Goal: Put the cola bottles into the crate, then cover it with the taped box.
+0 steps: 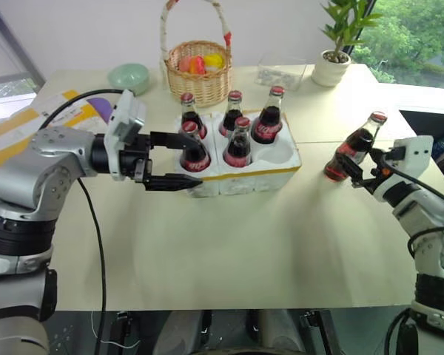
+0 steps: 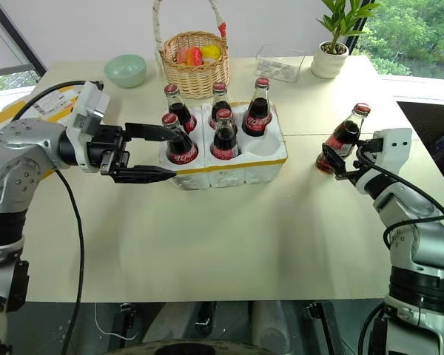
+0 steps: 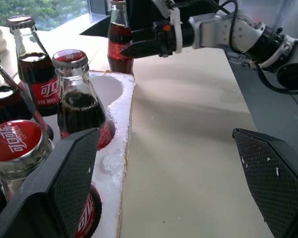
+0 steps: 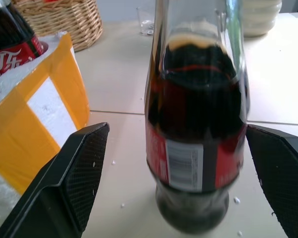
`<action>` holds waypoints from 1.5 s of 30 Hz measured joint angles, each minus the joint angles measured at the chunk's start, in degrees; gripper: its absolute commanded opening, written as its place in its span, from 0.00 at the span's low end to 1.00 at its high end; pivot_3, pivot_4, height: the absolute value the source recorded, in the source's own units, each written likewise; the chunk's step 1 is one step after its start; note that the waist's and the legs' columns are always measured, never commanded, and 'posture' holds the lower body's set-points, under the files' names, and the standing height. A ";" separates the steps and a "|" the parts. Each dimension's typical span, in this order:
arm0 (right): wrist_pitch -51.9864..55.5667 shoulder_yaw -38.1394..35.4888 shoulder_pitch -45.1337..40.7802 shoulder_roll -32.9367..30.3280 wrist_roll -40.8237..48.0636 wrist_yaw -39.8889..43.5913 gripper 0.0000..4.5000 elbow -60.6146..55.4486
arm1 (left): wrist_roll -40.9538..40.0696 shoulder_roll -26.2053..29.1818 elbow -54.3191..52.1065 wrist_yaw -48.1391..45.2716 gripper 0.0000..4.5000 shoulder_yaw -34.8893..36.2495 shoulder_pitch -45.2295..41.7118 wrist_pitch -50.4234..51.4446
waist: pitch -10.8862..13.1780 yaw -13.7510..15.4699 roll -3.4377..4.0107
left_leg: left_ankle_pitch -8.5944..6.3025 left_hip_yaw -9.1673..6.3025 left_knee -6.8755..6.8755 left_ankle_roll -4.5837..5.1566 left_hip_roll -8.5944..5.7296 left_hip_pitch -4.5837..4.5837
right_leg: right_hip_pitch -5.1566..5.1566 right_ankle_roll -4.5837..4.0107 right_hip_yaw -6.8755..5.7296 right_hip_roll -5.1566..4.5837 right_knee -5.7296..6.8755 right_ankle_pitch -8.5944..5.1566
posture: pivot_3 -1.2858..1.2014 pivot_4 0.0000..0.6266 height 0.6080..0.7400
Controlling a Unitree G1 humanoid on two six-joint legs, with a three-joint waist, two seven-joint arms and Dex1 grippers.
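1. The desk (image 1: 229, 251) is a pale cream surface carrying everything here.
2. The taped box (image 1: 26, 126), white with broad yellow stripes, lies at the desk's far left edge, behind the left arm and well apart from the crate.
3. The crate (image 1: 270, 177) sits mid-desk, a white foam tray with a thin yellow band along its side. Five cola bottles (image 1: 268, 116) stand upright in its wells; the front right well is bare.
4. A wicker basket (image 1: 198, 70) stands just behind the crate, with a green bowl (image 1: 129, 76) to its left, a clear tub (image 1: 281, 72) and a potted plant (image 1: 333, 52) to its right.
5. The left hand (image 1: 179, 161) points across at the crate's left end, fingers spread wide on either side of the front left bottle, gripping nothing.
6. The right hand (image 2: 339, 164) sits right of the crate, fingers wide apart around the sixth bottle (image 2: 343, 137), which stands upright; the pads (image 4: 72, 178) stand clear of the glass.
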 measured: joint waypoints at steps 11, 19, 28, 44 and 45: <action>-6.56 3.66 -8.85 -0.47 -4.16 3.66 0.61 15.45 | -1.06 0.87 -1.88 1.89 1.00 0.82 0.62 1.29 | 0.00 -0.05 0.00 | 0.06 -0.01 -0.02 -0.11 0.00 0.00 | 0.00 0.00 0.00 0.00 0.00 0.00 | 0.52 0.24 0.98; -2.36 4.14 -10.22 -0.63 -1.66 4.67 0.61 11.60 | -1.34 1.75 -2.73 3.08 1.00 2.52 1.30 1.57 | 0.08 -0.77 0.14 | 0.07 0.00 -0.06 -0.13 0.00 -0.07 | -0.12 0.00 0.01 0.00 0.01 0.00 | 0.52 0.24 0.98; 7.93 5.22 -23.36 1.84 11.76 5.36 0.61 -3.63 | -2.28 1.78 -2.86 3.38 1.00 2.63 1.73 2.22 | 0.08 -1.15 0.14 | 0.10 0.00 -0.11 -0.18 0.07 -0.19 | -0.28 0.00 0.01 0.05 0.05 0.00 | 0.52 0.24 0.98; 4.70 22.53 -17.34 0.75 0.86 11.14 0.61 -4.48 | -2.54 2.81 -3.90 5.38 1.00 4.45 2.71 2.23 | 0.07 -1.03 0.10 | 0.10 -0.01 -0.04 -0.17 0.02 -0.28 | -0.33 -0.01 0.00 0.02 0.04 0.00 | 0.52 0.24 0.98; 3.61 23.98 -17.35 0.41 -0.70 12.19 0.61 -3.69 | -2.54 2.87 -3.90 5.44 1.00 4.50 2.72 2.23 | 0.06 -0.92 0.08 | 0.10 -0.02 -0.02 -0.17 0.01 -0.28 | -0.29 -0.01 -0.02 0.02 0.04 0.00 | 0.52 0.24 0.98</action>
